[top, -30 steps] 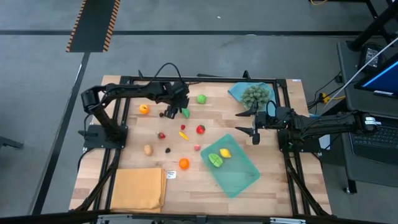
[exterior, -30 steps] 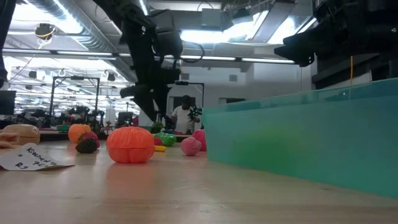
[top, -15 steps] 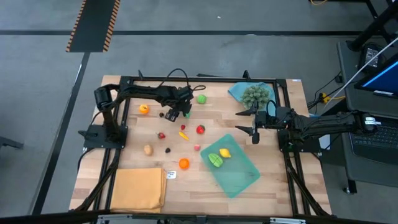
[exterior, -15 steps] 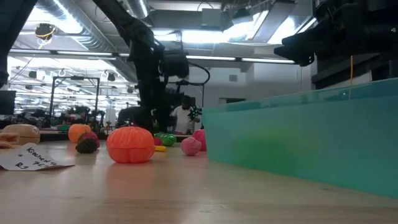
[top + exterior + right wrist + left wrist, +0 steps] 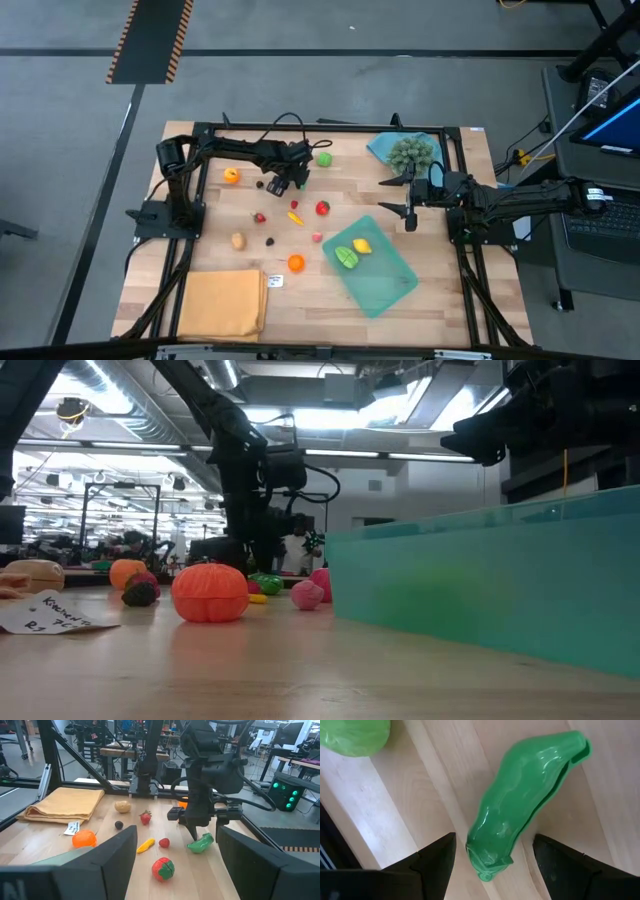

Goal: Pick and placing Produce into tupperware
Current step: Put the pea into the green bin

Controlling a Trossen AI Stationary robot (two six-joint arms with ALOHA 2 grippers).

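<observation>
Tupperware [image 5: 385, 280] holds a green piece [image 5: 346, 257] and yellow piece [image 5: 362, 245]; left gripper [image 5: 492, 857] open astride green pepper [image 5: 525, 800], right gripper [image 5: 408, 200] open, idle.

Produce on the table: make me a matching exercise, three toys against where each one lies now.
Column one:
1. green pepper
2. yellow lemon
3. orange ball

Column two:
a. inside the teal container
b. between the left gripper and its open jaws
c. on the bare wood near the yellow cloth

Pairs: 1-b, 2-a, 3-c
</observation>
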